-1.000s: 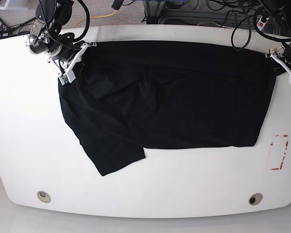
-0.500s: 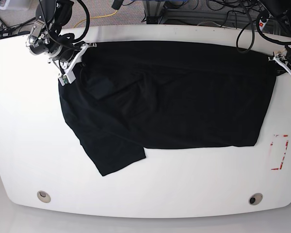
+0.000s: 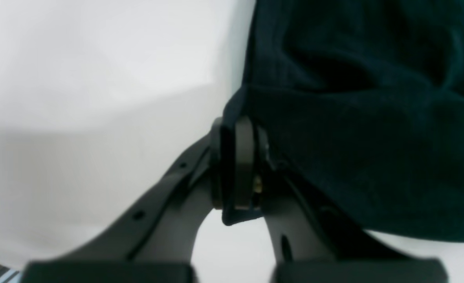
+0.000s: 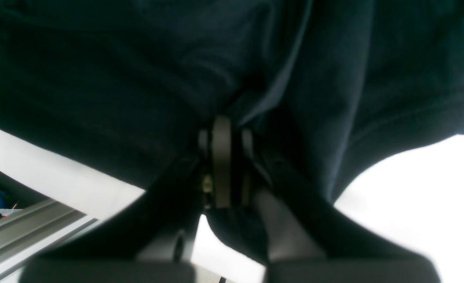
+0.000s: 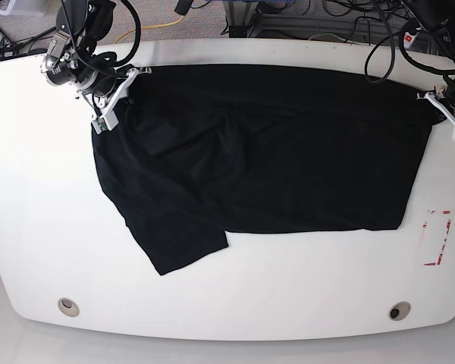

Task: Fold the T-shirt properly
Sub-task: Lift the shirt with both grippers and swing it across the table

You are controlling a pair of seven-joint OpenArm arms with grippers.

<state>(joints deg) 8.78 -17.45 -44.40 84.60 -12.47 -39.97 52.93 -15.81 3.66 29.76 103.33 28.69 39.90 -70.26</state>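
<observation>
The black T-shirt lies spread across the white table, with one flap reaching toward the front left. My right gripper is at the shirt's far-left corner in the base view. Up close, my right gripper is shut on a bunched fold of the T-shirt. My left gripper sits at the shirt's far-right corner. In the left wrist view, my left gripper is shut on the hem of the T-shirt, with bare table to its left.
A red-outlined rectangle is marked on the table at the right. Two round grommets sit near the front edge. Cables and a frame lie behind the far edge.
My left gripper has shut on the shirt's right corner and shifted slightly along the far right edge. The right gripper and the cloth have hardly moved.
</observation>
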